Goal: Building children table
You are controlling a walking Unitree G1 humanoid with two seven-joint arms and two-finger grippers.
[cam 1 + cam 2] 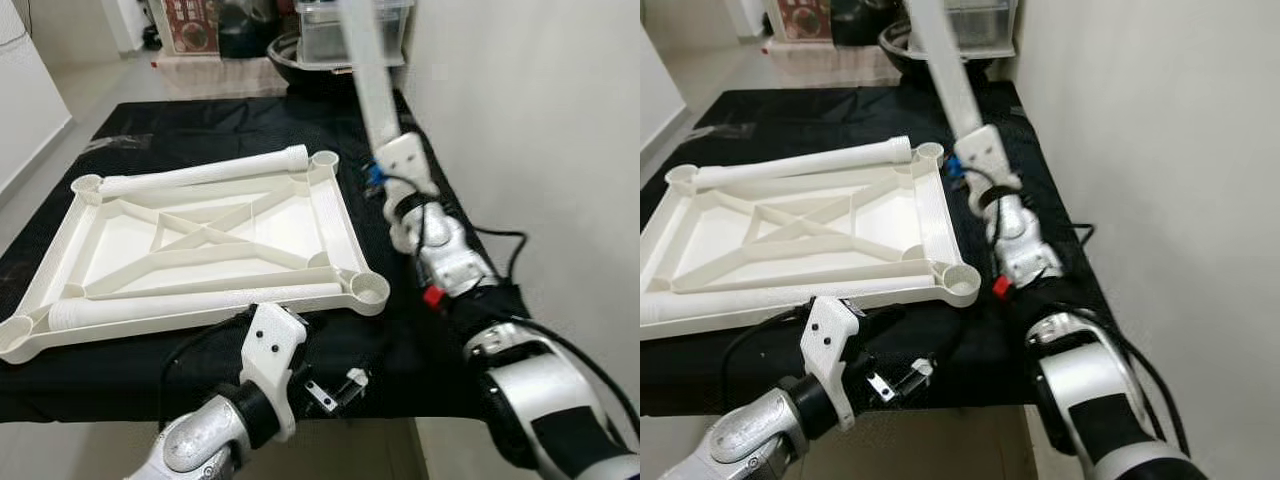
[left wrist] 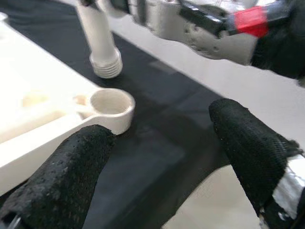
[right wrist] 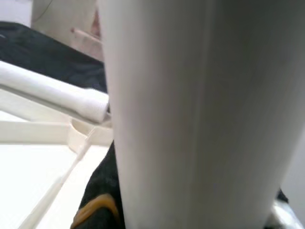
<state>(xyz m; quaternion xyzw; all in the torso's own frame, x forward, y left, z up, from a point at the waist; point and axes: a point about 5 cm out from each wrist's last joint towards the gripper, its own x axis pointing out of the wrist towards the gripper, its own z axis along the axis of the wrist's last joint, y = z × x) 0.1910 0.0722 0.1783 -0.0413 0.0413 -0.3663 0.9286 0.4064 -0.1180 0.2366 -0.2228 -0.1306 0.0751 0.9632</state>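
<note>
Tabletop lies upside down on the black cloth, ribbed underside up, so its four corner sockets face upward to take the legs.

Right gripper is clenched around a white leg, holding it near upright with a slight lean, off the tabletop's 3 o'clock edge. The left wrist view shows the leg's threaded end hanging just above the cloth, near the corner socket but not over it and not inserted. Judgement: the upright hold keeps the thread pointing down, ready to enter that socket; the end needs to shift sideways until centred over the opening.

Left gripper sits at the table's front edge, about 6 o'clock from the tabletop, with fingers spread apart and nothing between them. The socket lies in line ahead of it. Judgement: it is placed to steady that corner while the leg goes in.

Two spare legs lie flat across the frame, one along the far rail, one along the near rail, parked within reach.

No leg is seated yet; assembly is at an early stage.
</note>
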